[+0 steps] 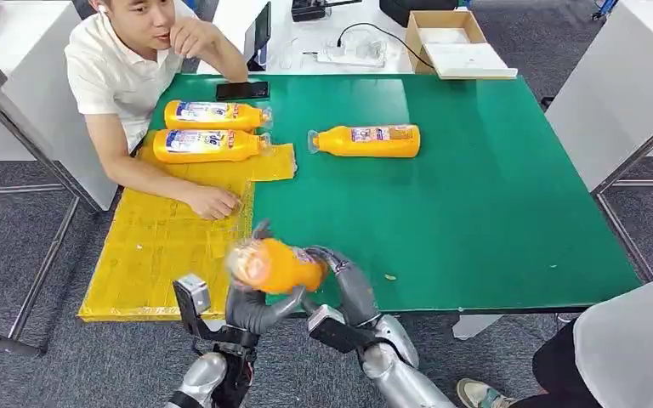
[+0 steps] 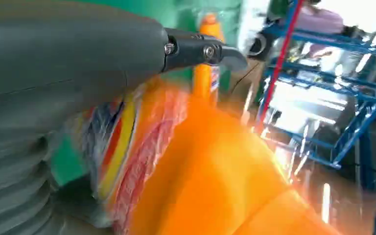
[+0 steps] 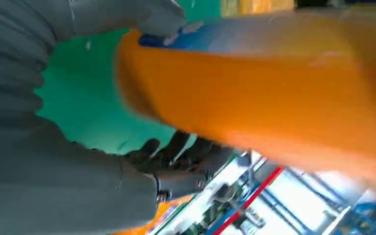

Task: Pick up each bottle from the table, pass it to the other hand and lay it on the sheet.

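Green bench (image 1: 493, 212), yellow sheet (image 1: 161, 246) along its left side, person seated beyond with a forearm on the sheet. Held over the near edge, an orange bottle (image 1: 276, 265), blurred, long axis running roughly left to right between both hands. Left hand (image 1: 255, 308) cupped beneath the bottle; right hand (image 1: 344, 276) wrapped at its right end, both seemingly gripping mid-handover. Sheet lying to the left, nearer the left arm. Two bottles (image 1: 208, 144) already down on the sheet; one more bottle (image 1: 370, 140) waiting on bare bench.
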